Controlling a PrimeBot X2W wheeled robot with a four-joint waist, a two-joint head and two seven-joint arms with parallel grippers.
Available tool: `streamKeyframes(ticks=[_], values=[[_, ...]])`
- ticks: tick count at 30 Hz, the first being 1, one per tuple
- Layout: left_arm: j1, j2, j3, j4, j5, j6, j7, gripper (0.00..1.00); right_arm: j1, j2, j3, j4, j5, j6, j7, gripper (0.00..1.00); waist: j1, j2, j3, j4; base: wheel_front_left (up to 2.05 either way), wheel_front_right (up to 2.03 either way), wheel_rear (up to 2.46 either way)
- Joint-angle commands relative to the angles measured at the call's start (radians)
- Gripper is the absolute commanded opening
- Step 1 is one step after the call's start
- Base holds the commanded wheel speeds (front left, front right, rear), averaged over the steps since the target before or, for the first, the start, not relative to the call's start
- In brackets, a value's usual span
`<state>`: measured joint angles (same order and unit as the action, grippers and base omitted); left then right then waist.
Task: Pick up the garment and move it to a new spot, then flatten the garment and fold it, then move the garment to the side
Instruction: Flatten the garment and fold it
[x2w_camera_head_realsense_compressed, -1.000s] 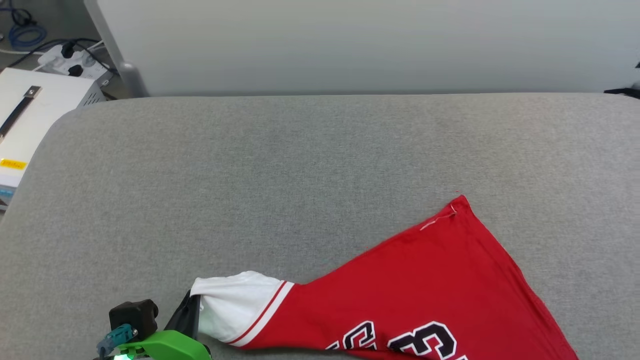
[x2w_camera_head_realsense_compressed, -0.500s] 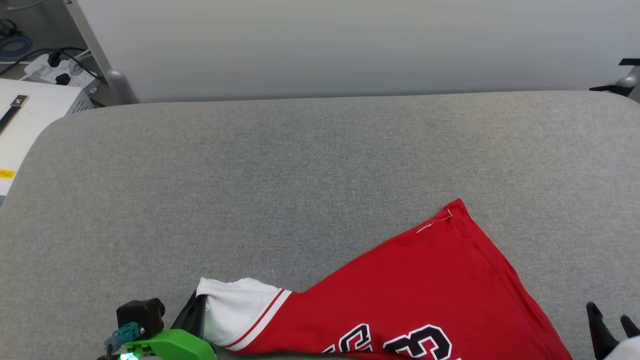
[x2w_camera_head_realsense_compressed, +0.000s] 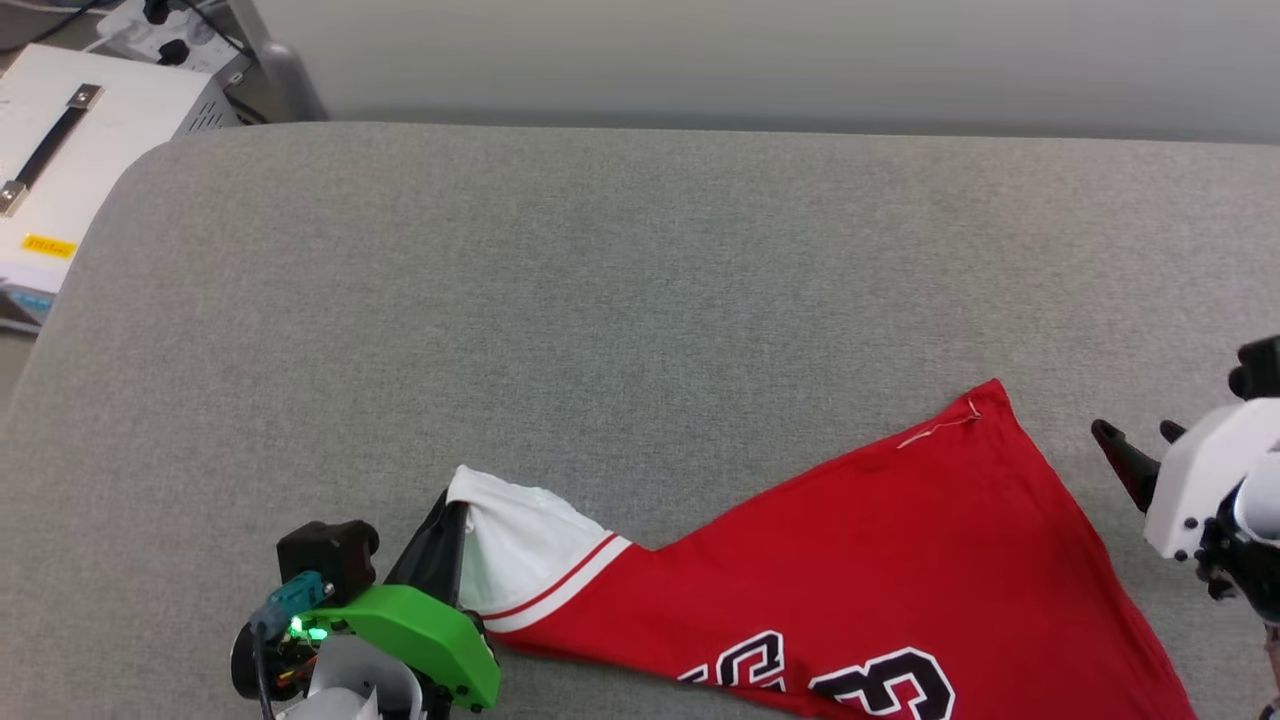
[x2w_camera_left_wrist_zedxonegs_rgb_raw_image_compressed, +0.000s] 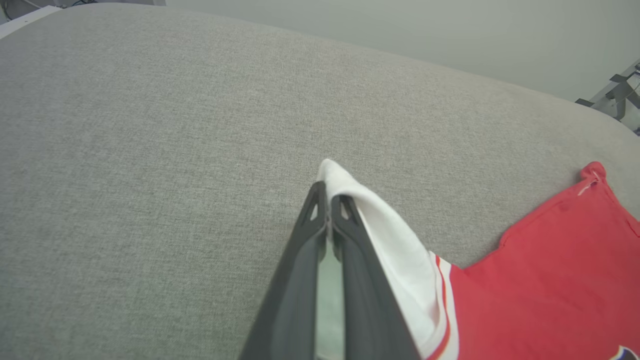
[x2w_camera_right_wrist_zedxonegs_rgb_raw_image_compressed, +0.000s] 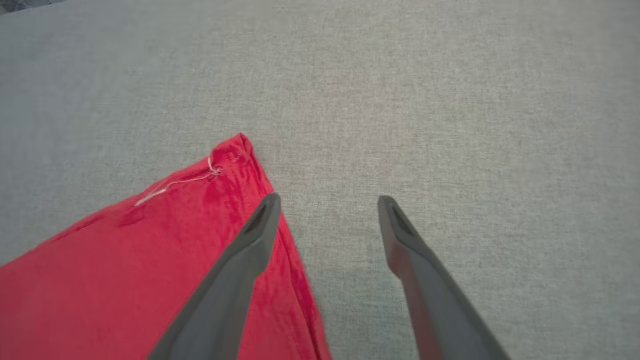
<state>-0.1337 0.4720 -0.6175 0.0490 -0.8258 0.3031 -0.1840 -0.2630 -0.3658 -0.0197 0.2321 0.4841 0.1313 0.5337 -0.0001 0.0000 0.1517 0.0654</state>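
I see the red jersey (x2w_camera_head_realsense_compressed: 880, 560) lying on the grey cushion (x2w_camera_head_realsense_compressed: 600, 300), long axis left-right, red corner pointing away. My left gripper (x2w_camera_head_realsense_compressed: 452, 510) pinches its white end; my right gripper (x2w_camera_head_realsense_compressed: 1130, 430) gapes just right of that corner.

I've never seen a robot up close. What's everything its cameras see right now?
garment: one, red with a white corner, striped trim and black white-outlined characters; near right of the padded surface.
padded surface: one, grey; spans the head view.
box: one, white with a black strap and yellow label; far left, off the surface.
power strip: one, white with black plugs; behind the box.
wall panel: one, pale grey; behind the surface.
left gripper: one, dark fingers, green housing; shut on the garment's white corner.
right gripper: one, dark fingers, white housing; open, at the garment's far red corner.
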Motion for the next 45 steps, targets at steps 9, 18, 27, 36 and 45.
streamKeyframes(ticks=[9, 18, 27, 36, 45], values=[[-0.097, -0.037, -0.029, 0.006, 0.047, -0.038, -0.009, 0.0, -0.215, -0.126, 0.261, 0.127, 0.093, -0.001, 0.135, 1.0, 0.0001, 0.0, 0.105, 0.11, 0.0, 0.0, 0.0], [-0.129, -0.057, -0.025, 0.03, 0.053, -0.05, -0.03, 0.0, -0.25, -0.129, 0.436, 0.281, 0.209, -0.001, 0.188, 1.0, 0.0001, 0.0, 0.148, 0.126, 0.0, 0.0, 0.0], [-0.128, -0.063, -0.02, 0.042, 0.049, -0.051, -0.04, 0.0, -0.249, -0.138, 0.512, 0.339, 0.295, -0.001, 0.217, 0.0, 0.0001, 0.0, 0.138, 0.135, 0.0, 0.0, 0.0], [-0.107, -0.03, 0.01, 0.049, 0.035, -0.039, -0.043, 0.0, -0.3, -0.156, 0.456, 0.338, 0.323, -0.001, 0.07, 0.0, 0.0001, 0.0, 0.058, 0.105, 0.0, 0.0, 0.0], [-0.215, 0.034, 0.066, 0.087, 0.008, -0.092, -0.011, 0.0, -0.345, -0.168, 0.396, 0.35, 0.291, -0.001, -0.062, 0.0, 0.0001, 0.0, -0.023, 0.033, 0.0, 0.0, 0.0]])
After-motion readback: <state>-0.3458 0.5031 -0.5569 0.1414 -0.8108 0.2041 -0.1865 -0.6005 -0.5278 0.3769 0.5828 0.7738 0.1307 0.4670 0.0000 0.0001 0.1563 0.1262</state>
